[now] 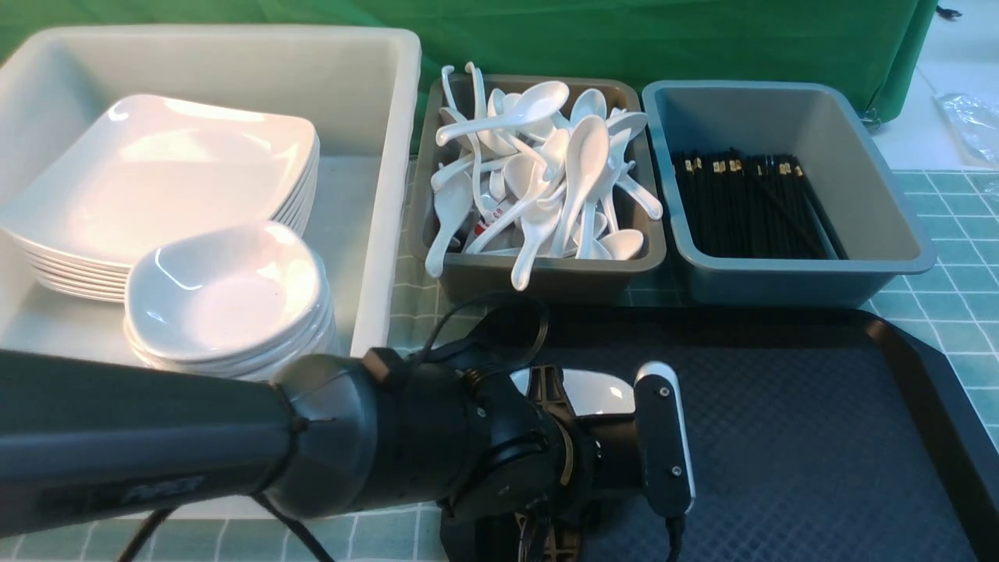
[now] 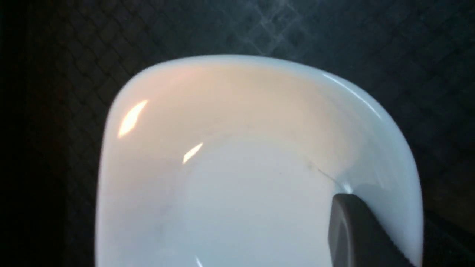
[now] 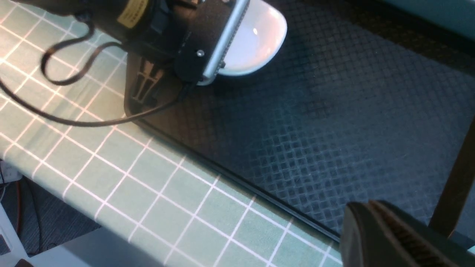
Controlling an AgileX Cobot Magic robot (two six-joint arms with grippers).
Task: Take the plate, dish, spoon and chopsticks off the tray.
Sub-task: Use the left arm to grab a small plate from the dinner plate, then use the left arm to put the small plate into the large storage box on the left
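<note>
Resting on tray (image 1: 819, 437), green-check tablecloth (image 3: 130, 167) beneath: dish (image 2: 237, 167), left jaws gripping rim; right jaws clenched.

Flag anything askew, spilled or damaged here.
The spoons are heaped untidily in their bin, several handles hanging over its rim. One chopstick lies slanted across the neat rows in the neighbouring bin. A faint hairline mark on the dish could be a scratch; too unclear to tell.

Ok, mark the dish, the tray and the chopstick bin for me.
dish (image 2: 252, 178), left wrist view, middle of its inner floor.
tray (image 1: 819, 437), front view, bare textured floor.
chopstick bin (image 1: 858, 172), front view, its right inner wall.
</note>
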